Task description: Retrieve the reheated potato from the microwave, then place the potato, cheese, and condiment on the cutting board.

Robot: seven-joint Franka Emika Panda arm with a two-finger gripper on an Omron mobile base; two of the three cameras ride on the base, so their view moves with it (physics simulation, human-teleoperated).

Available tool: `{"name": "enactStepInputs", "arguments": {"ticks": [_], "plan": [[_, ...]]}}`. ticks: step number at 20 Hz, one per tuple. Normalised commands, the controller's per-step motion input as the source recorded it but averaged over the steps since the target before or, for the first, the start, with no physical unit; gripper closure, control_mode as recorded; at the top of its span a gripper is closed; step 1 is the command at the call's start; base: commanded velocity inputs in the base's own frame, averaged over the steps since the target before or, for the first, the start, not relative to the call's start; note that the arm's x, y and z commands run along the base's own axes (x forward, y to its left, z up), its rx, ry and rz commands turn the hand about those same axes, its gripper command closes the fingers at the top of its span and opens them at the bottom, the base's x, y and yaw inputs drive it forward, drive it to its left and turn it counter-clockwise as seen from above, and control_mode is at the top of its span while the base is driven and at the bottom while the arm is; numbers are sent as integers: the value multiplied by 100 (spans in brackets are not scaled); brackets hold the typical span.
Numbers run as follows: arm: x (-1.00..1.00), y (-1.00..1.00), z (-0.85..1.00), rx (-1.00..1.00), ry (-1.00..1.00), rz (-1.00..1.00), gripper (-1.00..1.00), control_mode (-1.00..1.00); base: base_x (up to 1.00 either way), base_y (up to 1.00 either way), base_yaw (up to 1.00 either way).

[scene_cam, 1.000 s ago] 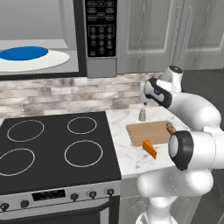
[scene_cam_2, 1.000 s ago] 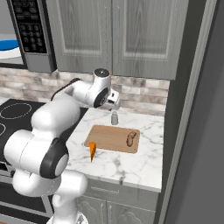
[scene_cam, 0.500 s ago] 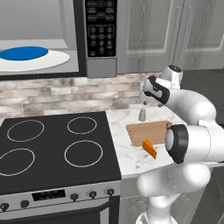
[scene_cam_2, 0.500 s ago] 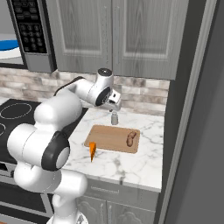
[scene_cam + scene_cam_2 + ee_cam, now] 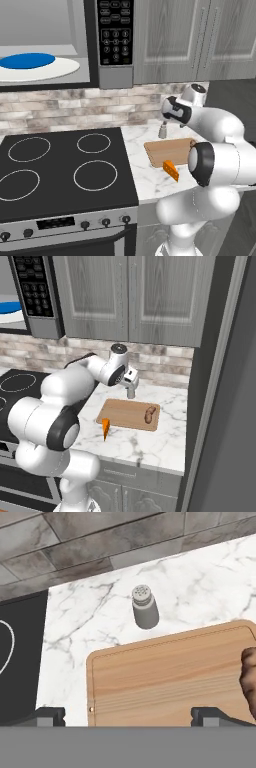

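Altogether one potato [image 5: 149, 415], one cheese [image 5: 105, 428], one condiment [image 5: 144, 606].

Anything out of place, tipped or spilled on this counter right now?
Nothing spilled or damaged. The shaker stands upright on the counter behind the cutting board, and the potato lies on the board. The cheese sits off the board by its front corner. The microwave stands open, the blue plate inside.

The white arm folds forward from its base, elbow raised, wrist bent downward. The gripper [image 5: 128, 714] points down with its jaws spread fully apart, holding nothing between the fingertips [image 5: 50, 714].
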Motion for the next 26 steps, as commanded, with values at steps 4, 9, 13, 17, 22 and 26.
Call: {"name": "enactStepInputs", "arguments": {"ticks": [4,9,13,17,22,26], "plan": [[26,0,-8,0,0,-3,-100,-100,0,0,0],[19,0,-10,-1,-3,-3,-100,-100,0,0,0],[22,-1,-7,-1,0,-3,-100,-100,0,0,0],[27,-7,-7,-4,0,-1,-100,-100,0,0,0],[24,-1,-10,-4,0,-1,-100,-100,0,0,0],[18,-1,-17,-4,0,0,-100,-100,0,0,0]]}}
